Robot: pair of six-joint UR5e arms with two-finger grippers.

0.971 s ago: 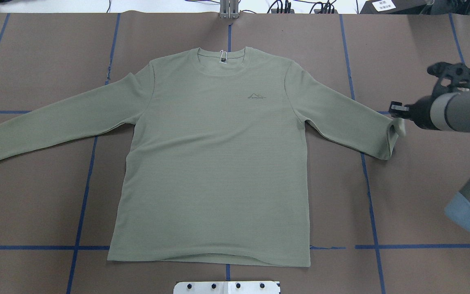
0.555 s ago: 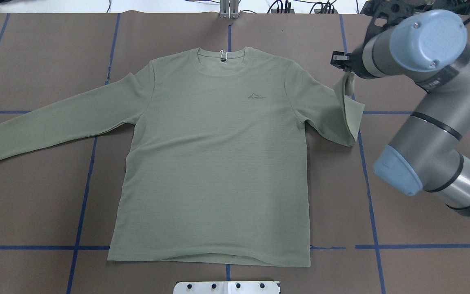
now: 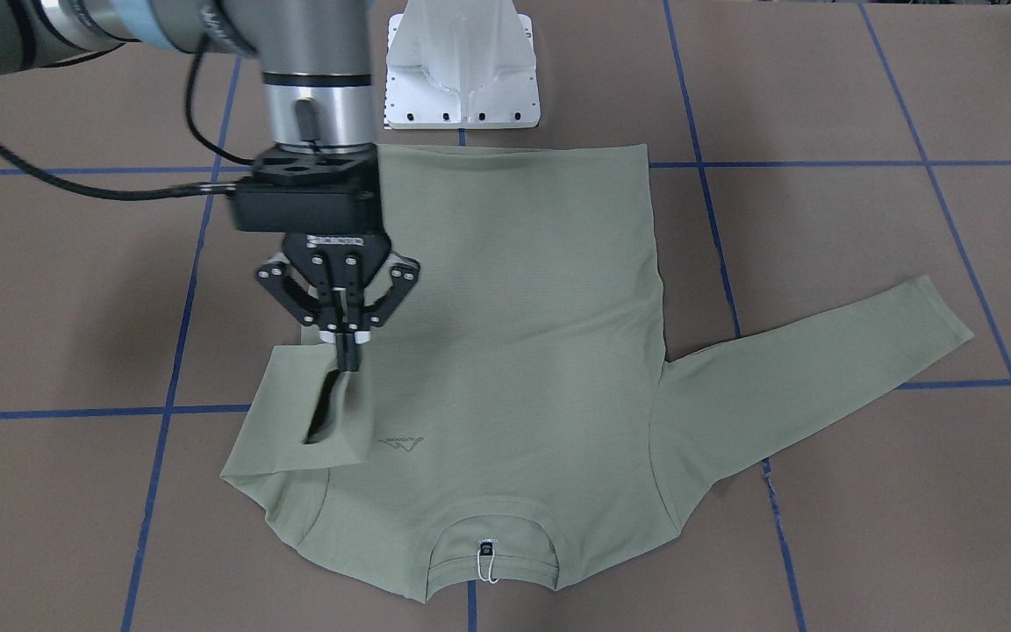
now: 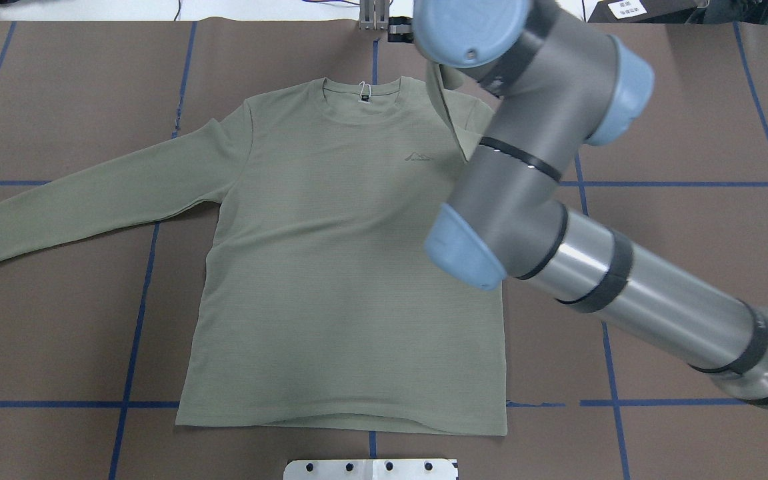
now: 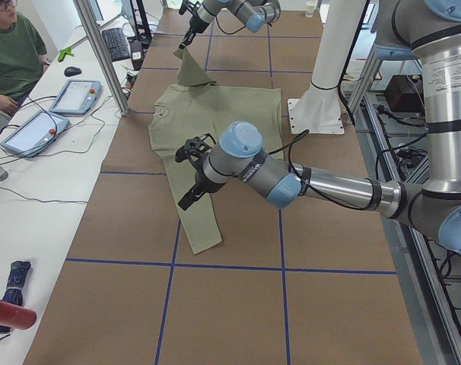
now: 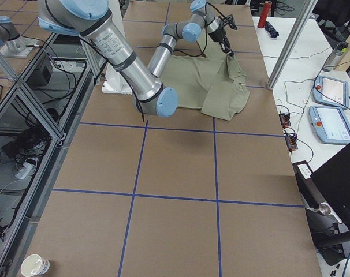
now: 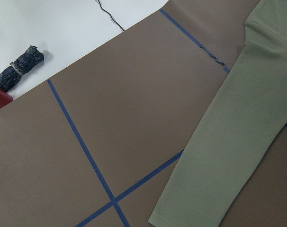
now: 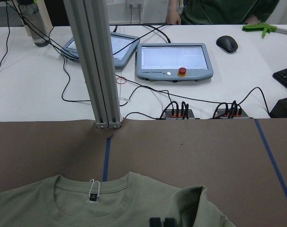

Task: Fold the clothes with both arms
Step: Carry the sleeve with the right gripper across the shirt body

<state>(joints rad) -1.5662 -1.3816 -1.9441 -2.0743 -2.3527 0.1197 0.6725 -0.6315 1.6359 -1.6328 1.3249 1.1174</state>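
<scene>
- Front view: the right gripper (image 3: 346,351) is pinched shut on the cuff (image 3: 330,412) of one sleeve, lifted above the shirt (image 3: 514,351), which lies flat on the table (image 3: 75,307). The cuff should probably be carried across the chest and lowered before release, so the fold lies smooth.
- Overhead: the other sleeve (image 4: 91,200) lies stretched out flat.
- Left side view: the left gripper (image 5: 185,199) hovers out beyond that sleeve's cuff. Its fingers are apart.
- Right side view: a paper cup (image 6: 35,265) sits by the table's near corner. What is in it cannot be made out.

Sage-green shirt (image 4: 344,267), blue-gridded brown table (image 4: 57,333)
</scene>
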